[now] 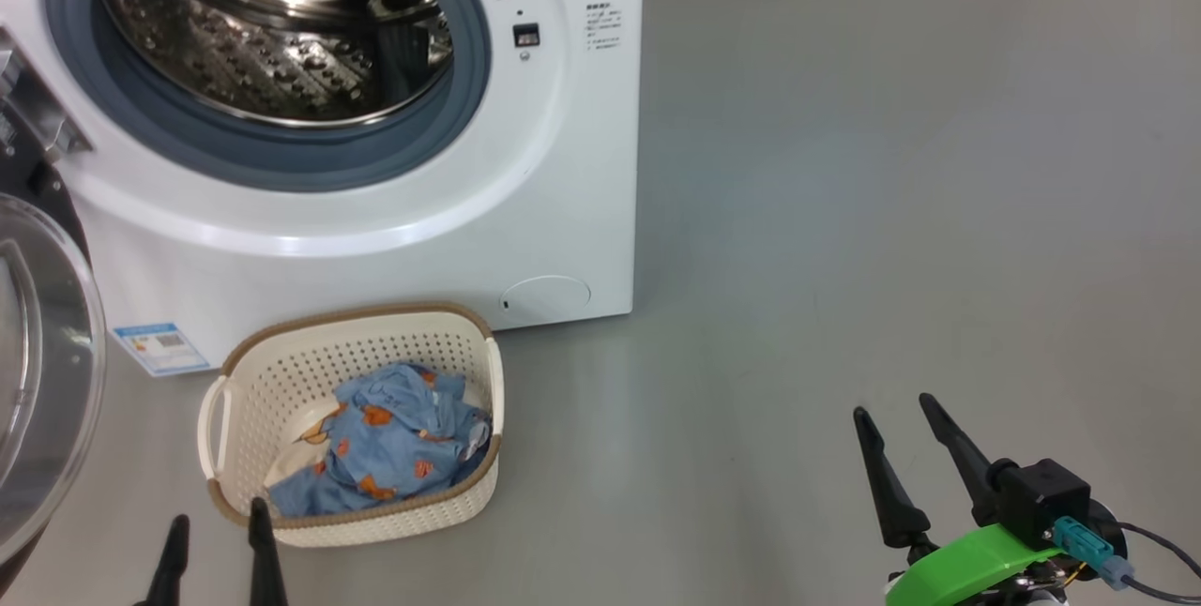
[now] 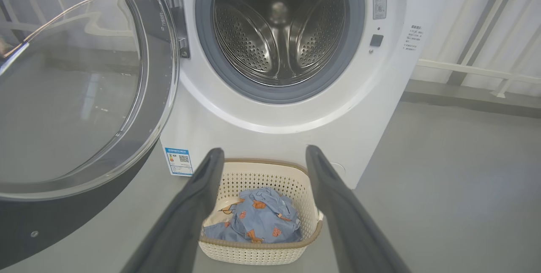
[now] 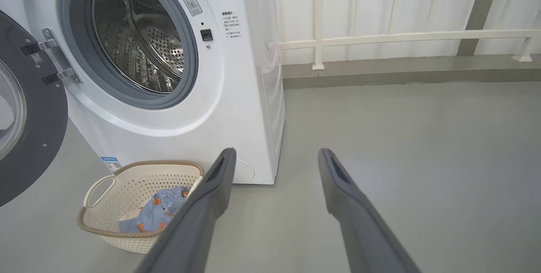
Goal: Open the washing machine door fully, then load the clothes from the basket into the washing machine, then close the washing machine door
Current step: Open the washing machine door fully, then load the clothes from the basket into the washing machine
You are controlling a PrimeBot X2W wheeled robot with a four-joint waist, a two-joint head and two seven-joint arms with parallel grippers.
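Observation:
The white washing machine stands with its steel drum bare, and its door hangs swung out at the far left. On the floor before it sits the cream basket, holding the light blue clothes with orange prints over a cream piece. My left gripper is open in the air, short of the basket, nothing between its fingers. From the left wrist view the basket and clothes lie between the two fingers. My right gripper stands open over bare floor, well right of the basket.
Grey floor stretches right of the machine. A white railing and pale wall run behind it. The open door with its glass bowl fills the space left of the basket.

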